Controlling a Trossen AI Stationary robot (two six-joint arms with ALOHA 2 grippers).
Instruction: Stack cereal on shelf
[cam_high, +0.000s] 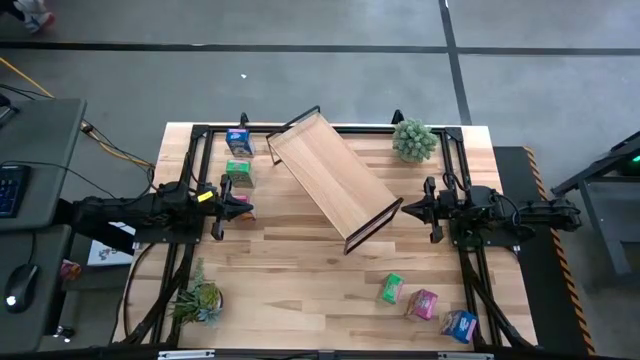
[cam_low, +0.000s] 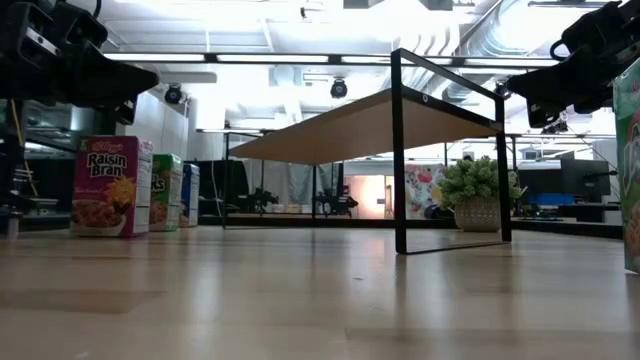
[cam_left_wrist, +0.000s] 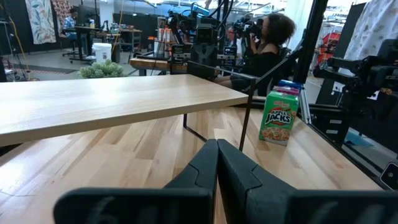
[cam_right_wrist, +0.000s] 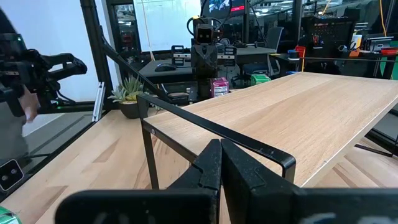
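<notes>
— Where's the cereal?
— Three boxes (cam_high: 238, 160) left of the shelf (cam_high: 333, 180), three (cam_high: 425, 303) at the bench's near right.
— The tools?
— Left tool (cam_high: 224, 201) and right tool (cam_high: 432, 210) both pinched closed, empty.

Shelf (cam_high: 335, 178) sits diagonal right between both sets of fingers, blocking a straight pass across. Just ahead of the left fingers (cam_left_wrist: 214, 163) there's bare tabletop (cam_high: 300, 270); the shelf's black frame end (cam_right_wrist: 214, 130) sits close ahead of the right fingers (cam_right_wrist: 217, 158).

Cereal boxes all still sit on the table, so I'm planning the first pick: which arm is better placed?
Probably left. The left gripper, shut, hovers right by the pink carton, near the shelf. The right gripper, also shut, has no carton close by.
</notes>
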